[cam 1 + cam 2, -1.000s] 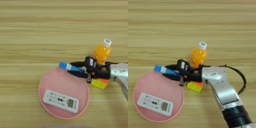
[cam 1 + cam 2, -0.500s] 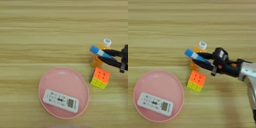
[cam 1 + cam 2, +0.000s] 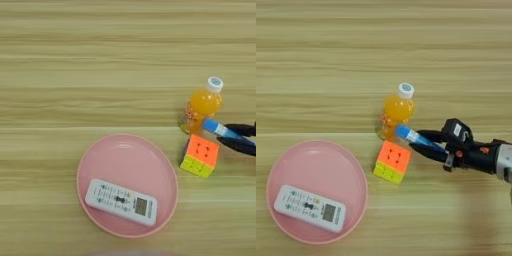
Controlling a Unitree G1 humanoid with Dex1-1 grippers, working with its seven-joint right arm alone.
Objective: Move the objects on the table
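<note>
My right gripper (image 3: pixel 423 141) comes in from the right, shut on the blue glue-stick tube (image 3: pixel 410 135), whose light blue end points left toward the bottle. The tube's tip (image 3: pixel 213 126) also shows at the right edge of the left eye view. The orange juice bottle (image 3: pixel 396 110) with a white cap stands just behind and left of the tube. Just in front of the bottle, the orange and yellow puzzle cube (image 3: pixel 392 161) sits on the table (image 3: pixel 356 60), below-left of the fingertips. The white remote control (image 3: pixel 309 207) lies in the pink plate (image 3: pixel 286 160).
The pink round plate (image 3: pixel 125 155) takes up the front left. My silver forearm (image 3: pixel 501 162) runs off the right edge. Bare wooden planks stretch across the far half of the table (image 3: pixel 100 50).
My gripper has carried the glue-stick tube from the plate's edge rightward, past the cube, and now holds it lower, beside the bottle. The bottle, cube and remote stay in place.
</note>
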